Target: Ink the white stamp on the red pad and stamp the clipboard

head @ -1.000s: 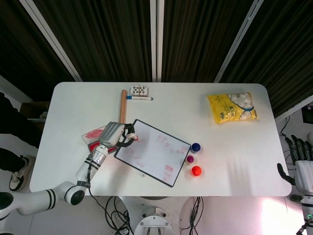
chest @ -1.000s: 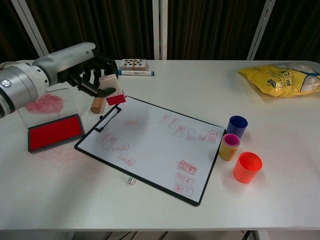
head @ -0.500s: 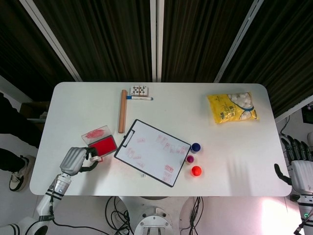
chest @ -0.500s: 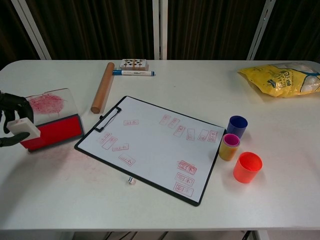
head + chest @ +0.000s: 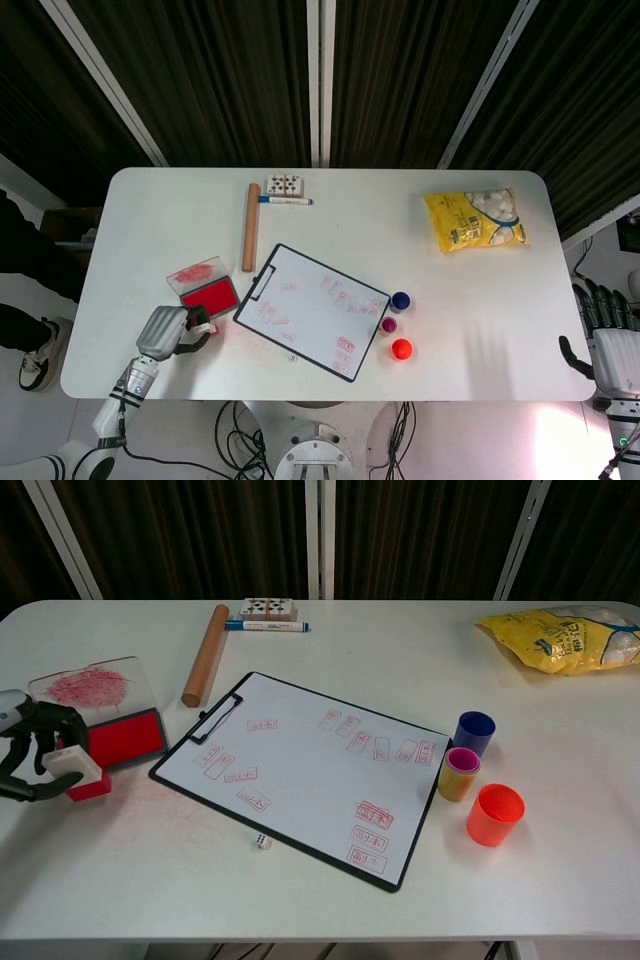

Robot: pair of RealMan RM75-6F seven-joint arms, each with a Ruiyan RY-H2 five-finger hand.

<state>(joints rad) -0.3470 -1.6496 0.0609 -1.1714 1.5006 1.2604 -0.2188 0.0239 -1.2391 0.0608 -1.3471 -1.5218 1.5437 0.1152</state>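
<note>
Looks mostly done to me: the clipboard [image 5: 310, 775] already carries plenty of red prints, and the left hand [image 5: 40, 760] has its fingers clamped on the white stamp [image 5: 78, 770], just off the red pad's [image 5: 125, 738] near-left corner. Right hand [image 5: 608, 345] hangs well right of the pad, fingers apart, empty. Count: one stamp, one pad, one clipboard, four cups [image 5: 472, 775], one die [image 5: 261, 842].

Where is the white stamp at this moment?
The left hand holds the white stamp at the table's near-left, just in front of the red ink pad and left of the clipboard.
</note>
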